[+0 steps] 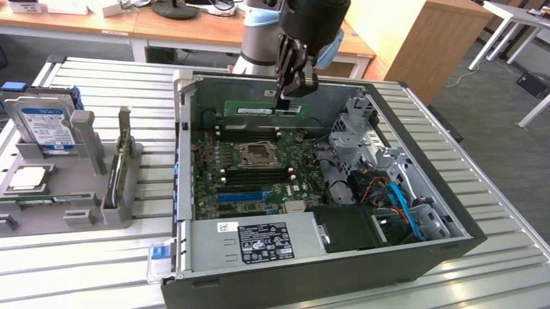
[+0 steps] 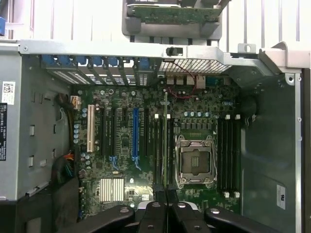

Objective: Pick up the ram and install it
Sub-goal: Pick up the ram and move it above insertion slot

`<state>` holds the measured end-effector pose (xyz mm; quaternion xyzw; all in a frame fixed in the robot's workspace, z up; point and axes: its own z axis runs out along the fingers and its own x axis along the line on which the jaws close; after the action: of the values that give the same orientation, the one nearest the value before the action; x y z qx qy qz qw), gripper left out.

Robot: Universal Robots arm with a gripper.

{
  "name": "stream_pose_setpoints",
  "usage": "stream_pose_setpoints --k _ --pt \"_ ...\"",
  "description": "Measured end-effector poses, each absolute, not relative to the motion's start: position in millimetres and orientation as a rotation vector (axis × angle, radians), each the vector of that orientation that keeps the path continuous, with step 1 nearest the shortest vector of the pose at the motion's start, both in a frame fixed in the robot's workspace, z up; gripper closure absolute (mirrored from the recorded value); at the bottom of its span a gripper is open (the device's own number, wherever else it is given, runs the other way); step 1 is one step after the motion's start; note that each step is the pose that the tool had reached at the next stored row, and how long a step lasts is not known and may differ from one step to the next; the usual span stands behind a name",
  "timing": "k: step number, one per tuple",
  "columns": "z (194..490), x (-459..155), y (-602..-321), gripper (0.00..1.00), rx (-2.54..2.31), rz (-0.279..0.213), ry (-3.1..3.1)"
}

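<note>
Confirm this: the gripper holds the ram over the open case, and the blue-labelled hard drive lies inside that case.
Not quite. The exterior view shows the hard drive set in the grey holder outside the case, on that view's left. The gripper does hold the ram over the open case.

The ram is partly hidden (where the gripper clamps it).

This looked like a robotics lab set up in an office-type room. A robot arm stood at a slatted metal table, its gripper clamped on the ram above an open computer case. A grey holder beside the case held a hard drive upright. Behind were wooden desks and grey carpet.
</note>
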<state>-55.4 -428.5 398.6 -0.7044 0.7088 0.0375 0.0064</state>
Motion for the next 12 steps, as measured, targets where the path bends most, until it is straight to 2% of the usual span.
stream_pose_setpoints --k 12 --pt "394.5 -55.3 -421.2 0.88 -2.204 0.117 2.218"
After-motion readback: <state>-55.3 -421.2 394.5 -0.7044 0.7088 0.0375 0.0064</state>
